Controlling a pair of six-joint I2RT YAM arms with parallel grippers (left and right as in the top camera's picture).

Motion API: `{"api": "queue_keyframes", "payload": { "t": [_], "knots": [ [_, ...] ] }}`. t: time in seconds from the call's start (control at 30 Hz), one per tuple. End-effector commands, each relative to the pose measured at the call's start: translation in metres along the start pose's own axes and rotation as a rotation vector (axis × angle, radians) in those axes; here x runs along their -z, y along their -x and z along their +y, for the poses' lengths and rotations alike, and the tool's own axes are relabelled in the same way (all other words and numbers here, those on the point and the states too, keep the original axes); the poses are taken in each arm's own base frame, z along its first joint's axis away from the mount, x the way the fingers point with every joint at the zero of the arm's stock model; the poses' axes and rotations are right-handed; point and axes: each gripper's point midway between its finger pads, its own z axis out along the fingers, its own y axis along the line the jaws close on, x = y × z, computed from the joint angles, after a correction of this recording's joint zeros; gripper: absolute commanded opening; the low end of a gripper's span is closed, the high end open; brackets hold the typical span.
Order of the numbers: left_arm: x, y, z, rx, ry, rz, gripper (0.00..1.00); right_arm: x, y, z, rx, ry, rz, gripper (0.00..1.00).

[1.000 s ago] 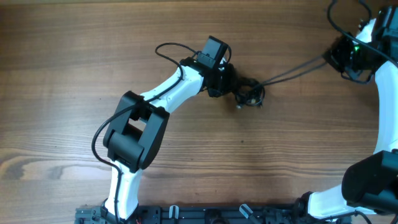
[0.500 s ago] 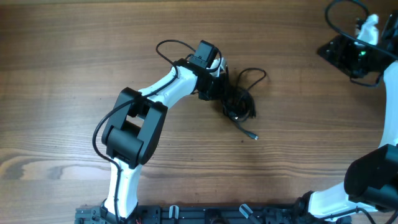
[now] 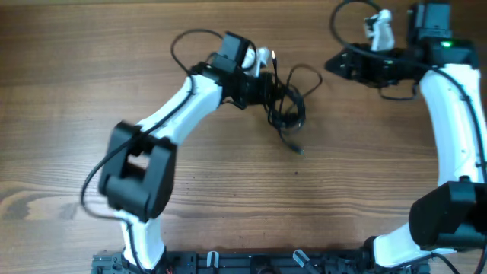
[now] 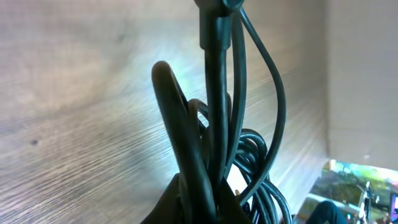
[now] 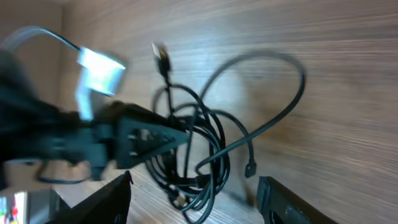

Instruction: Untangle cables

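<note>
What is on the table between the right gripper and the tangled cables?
Nothing: in the overhead view only bare table separates the right gripper from the cables.

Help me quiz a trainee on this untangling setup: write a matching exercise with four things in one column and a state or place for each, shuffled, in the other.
Things:
1. left claw
2. right claw
3. cables
4. loose plug end

States:
A. open, holding nothing, apart from the tangle
B. bunched in a knot with a loop sticking out
C. shut on the bundle
D. hanging in the air, trailing out of the knot

Pairs: 1-C, 2-A, 3-B, 4-D
</note>
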Motion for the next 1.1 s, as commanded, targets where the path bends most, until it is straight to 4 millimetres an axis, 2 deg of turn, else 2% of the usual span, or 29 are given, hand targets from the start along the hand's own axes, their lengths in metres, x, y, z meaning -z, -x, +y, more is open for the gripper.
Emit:
{"api": "queue_keyframes", "payload": {
  "t": [0.0,0.13,0.33,0.43,0.57,0.8,0.97,1.07],
  "knots": [
    [0.041,0.016,-0.038,-0.092,-0.072,-0.084,0.04,-0.02,0.003,0.016,0.012,-0.004,0.018,0.66],
    [0.051,0.018,-0.047,-0.103,-0.081,-0.104,0.04,-0.042,0.01,0.017,-0.054,-0.033,0.006,0.66],
    [0.051,0.015,-0.048,-0.096,-0.09,-0.09,0.04,-0.056,0.02,0.018,-0.065,-0.012,-0.012,0.65],
    [0.051,0.016,-0.046,-0.095,-0.082,-0.094,0.04,-0.06,0.016,0.015,-0.076,-0.01,0.006,0.65],
    [0.051,0.021,-0.036,-0.063,-0.024,-0.121,0.04,-0.061,0.006,0.011,-0.103,-0.026,0.045,0.63],
    [0.056,0.034,0.011,0.078,0.237,-0.232,0.04,-0.061,0.007,0.005,-0.173,-0.062,0.036,0.61],
    [0.055,0.035,0.012,0.076,0.259,-0.246,0.04,-0.065,0.001,0.003,-0.182,-0.107,0.051,0.57],
    [0.054,0.034,0.01,0.072,0.258,-0.243,0.04,-0.076,-0.005,0.007,-0.19,-0.113,0.073,0.57]
  ]
}}
